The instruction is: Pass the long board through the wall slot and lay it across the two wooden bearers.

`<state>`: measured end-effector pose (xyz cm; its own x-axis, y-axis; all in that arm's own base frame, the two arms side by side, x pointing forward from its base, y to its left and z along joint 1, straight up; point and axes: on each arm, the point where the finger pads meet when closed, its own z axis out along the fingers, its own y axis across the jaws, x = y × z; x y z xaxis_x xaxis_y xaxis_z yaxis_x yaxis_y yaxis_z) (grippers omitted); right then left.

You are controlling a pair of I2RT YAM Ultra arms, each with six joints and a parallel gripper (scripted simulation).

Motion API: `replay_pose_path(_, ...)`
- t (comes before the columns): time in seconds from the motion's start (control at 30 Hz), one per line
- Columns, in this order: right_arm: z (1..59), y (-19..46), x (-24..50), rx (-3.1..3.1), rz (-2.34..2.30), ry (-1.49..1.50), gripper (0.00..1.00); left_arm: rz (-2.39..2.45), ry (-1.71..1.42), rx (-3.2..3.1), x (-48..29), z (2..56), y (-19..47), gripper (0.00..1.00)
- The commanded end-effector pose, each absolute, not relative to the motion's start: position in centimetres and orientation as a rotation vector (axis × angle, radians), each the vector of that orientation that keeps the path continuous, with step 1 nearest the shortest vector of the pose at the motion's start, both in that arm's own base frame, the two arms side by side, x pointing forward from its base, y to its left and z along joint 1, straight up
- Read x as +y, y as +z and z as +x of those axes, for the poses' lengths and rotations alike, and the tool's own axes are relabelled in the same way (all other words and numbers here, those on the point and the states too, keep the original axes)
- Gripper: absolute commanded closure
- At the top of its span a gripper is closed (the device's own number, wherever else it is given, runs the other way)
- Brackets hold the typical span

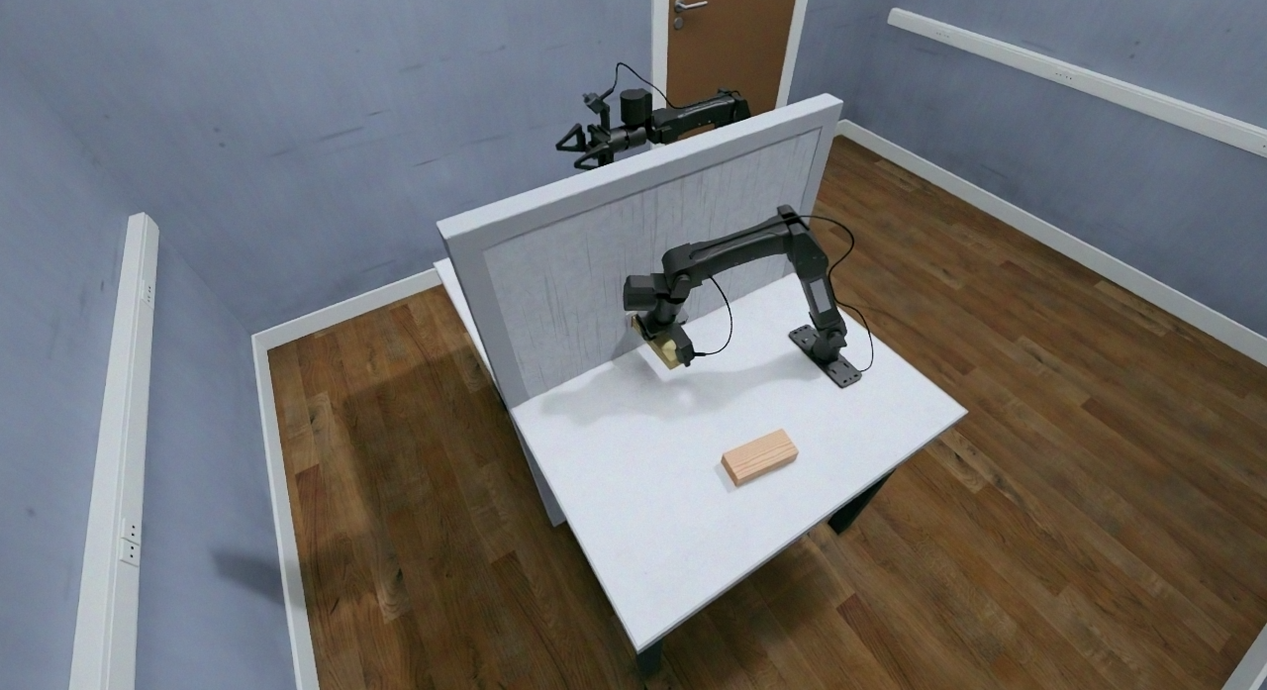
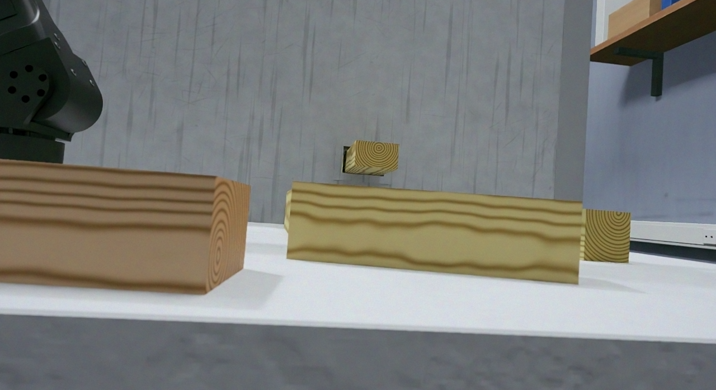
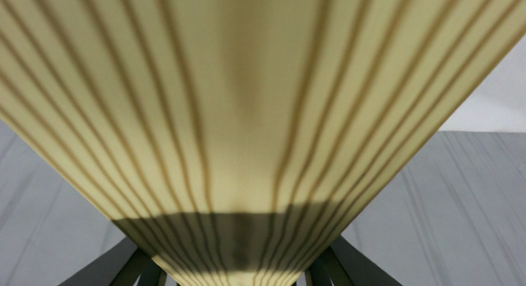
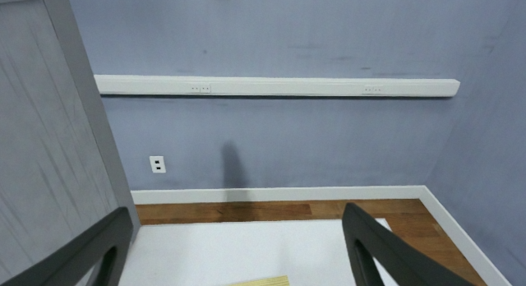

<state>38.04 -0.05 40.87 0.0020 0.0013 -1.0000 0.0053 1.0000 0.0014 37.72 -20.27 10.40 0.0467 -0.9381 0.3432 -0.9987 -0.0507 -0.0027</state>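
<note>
Board (image 1: 668, 355) (image 2: 376, 157) (image 3: 246, 113) clamped in our left gripper (image 1: 662, 339) (image 3: 236, 274), we hold it level through the wall (image 1: 575, 278) (image 2: 425, 87) (image 3: 53, 204) (image 4: 33, 113) ahead of that gripper, its far end protruding. Beyond, our right gripper (image 1: 569, 155) (image 4: 240, 214) hangs wide open, probably so we can take that end.

Board (image 1: 670, 354) (image 2: 378, 157) (image 3: 246, 113): yellow, grained, raised above worktop. Front bearer (image 2: 430, 232): yellow, near worktop edge; rear bearer (image 2: 606, 236) farther in.
</note>
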Motion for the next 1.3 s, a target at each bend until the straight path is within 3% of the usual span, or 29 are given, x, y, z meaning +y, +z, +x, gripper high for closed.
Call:
replay_pose_path(0.0,37.7,41.0,0.5,1.572,-0.007,0.009,0.00,2.051,0.458,-1.992,-21.2,38.3,12.4,1.00)
replay_pose_path(0.7,37.7,41.0,0.5,1.572,-0.007,0.009,0.00,2.046,0.451,-1.993,-21.6,38.0,12.6,1.00)
replay_pose_path(0.73,37.7,41.0,0.5,1.572,-0.007,0.009,0.00,2.058,0.470,-1.987,-21.1,38.3,12.9,0.27)
replay_pose_path(1.27,37.7,41.0,0.5,1.572,-0.007,0.009,0.00,2.063,0.472,-1.991,-21.0,38.4,12.9,0.27)
